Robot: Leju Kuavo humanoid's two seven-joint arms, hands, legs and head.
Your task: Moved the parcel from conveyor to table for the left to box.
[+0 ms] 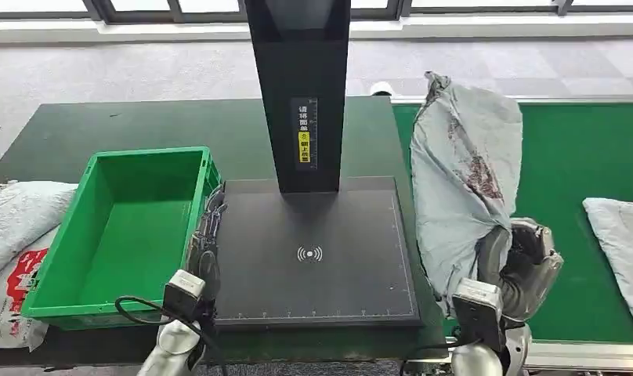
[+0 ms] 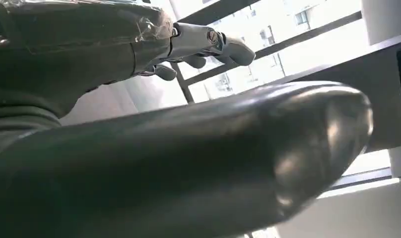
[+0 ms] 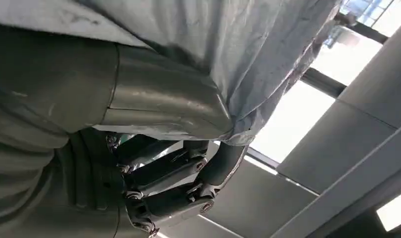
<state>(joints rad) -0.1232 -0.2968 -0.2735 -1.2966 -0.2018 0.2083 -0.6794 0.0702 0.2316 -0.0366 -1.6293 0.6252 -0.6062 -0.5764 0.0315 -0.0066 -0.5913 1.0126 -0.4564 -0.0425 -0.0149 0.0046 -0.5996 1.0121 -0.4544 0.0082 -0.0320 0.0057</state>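
A grey plastic parcel (image 1: 464, 176) with dark red smears stands on end at the seam between the table and the green conveyor (image 1: 580, 149). My right hand (image 1: 523, 262) grips its lower end, thumb and fingers wrapped around the bag (image 3: 228, 54). My left hand (image 1: 205, 239) lies between the green box (image 1: 125, 227) and the black scanner plate (image 1: 313, 251), fingers stretched out and holding nothing. In the left wrist view its fingers (image 2: 208, 42) point toward bright windows, thumb large in front.
A black scanner post (image 1: 302, 86) rises from the plate's back. Another grey parcel (image 1: 623, 243) lies on the conveyor at far right. White printed sacks (image 1: 16, 243) sit left of the green box. The dark table (image 1: 141, 125) extends behind the box.
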